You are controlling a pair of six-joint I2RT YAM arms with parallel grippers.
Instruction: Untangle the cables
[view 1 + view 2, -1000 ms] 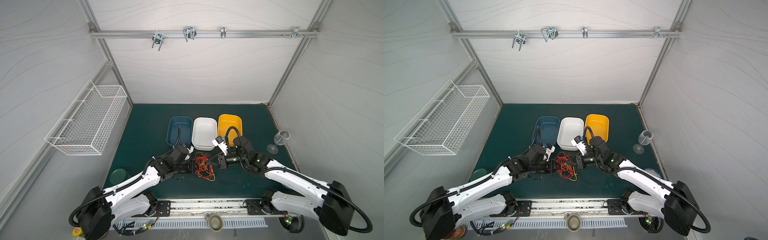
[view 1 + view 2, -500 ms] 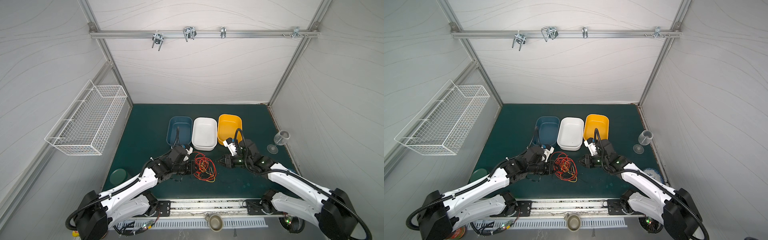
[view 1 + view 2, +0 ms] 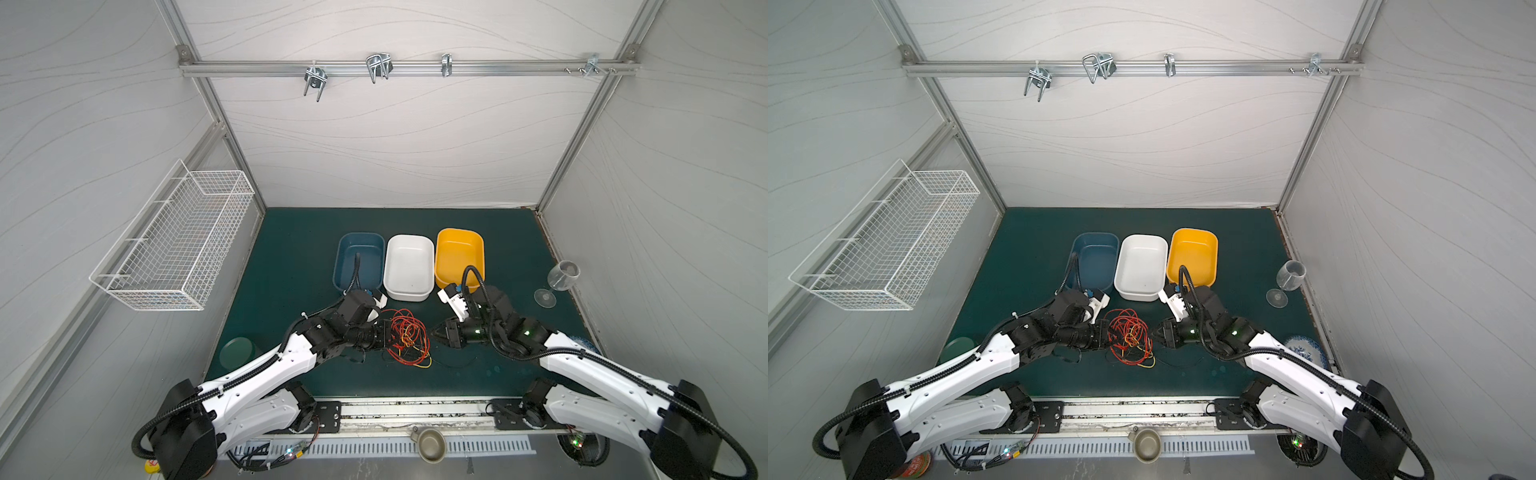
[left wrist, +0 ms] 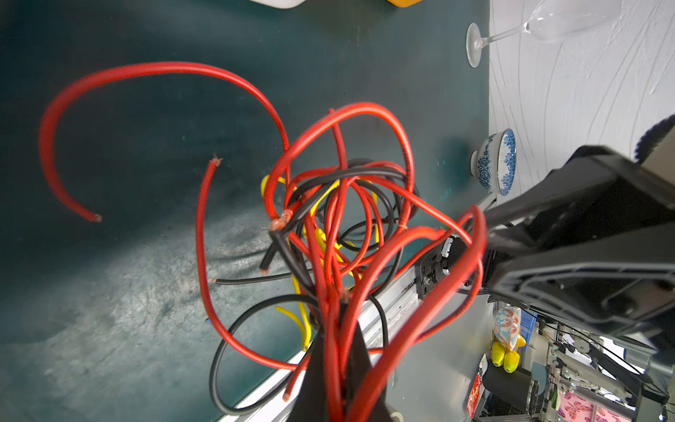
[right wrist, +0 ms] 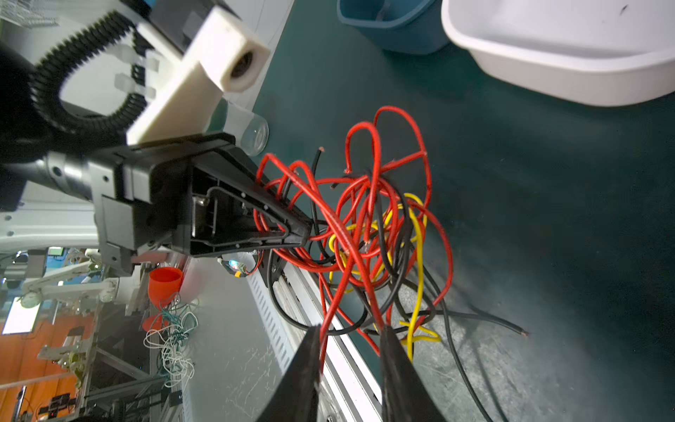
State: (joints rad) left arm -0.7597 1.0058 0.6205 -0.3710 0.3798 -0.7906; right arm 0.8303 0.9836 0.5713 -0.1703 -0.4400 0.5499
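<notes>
Left hand (image 4: 336, 347): clenched on the cables (image 3: 407, 338). In the left wrist view several red strands run pinched between its fingers, and the rest of the bundle fans out ahead of it.

Right hand (image 5: 350, 330): released. The jaws stand apart with a clear gap, and two red strands lead into that gap without being visibly pinched.

Layout in both top views:
- The cables are one roughly round clump on the green surface (image 3: 291, 270), toward its front edge.
- The left hand enters the clump from 9 o'clock.
- The right hand's tip sits just beside the clump at 3 o'clock, so the hands face each other across it.
- The white tray (image 3: 409, 237) is at 12 o'clock, apart from the clump.
- The upper loops hang off the left hand, while the lower black and yellow ends lie on the surface, trailing toward 5 o'clock.

Key relation: the clump lies directly ahead of the right hand, so the pull axis is 9–3. The left hand acts as anchor, and the right hand is nearer to the loose ends.

Likely next step: the right hand closes on one strand and draws it toward 3 o'clock. Catching both red strands at once would probably tighten the knot instead of freeing it.
</notes>
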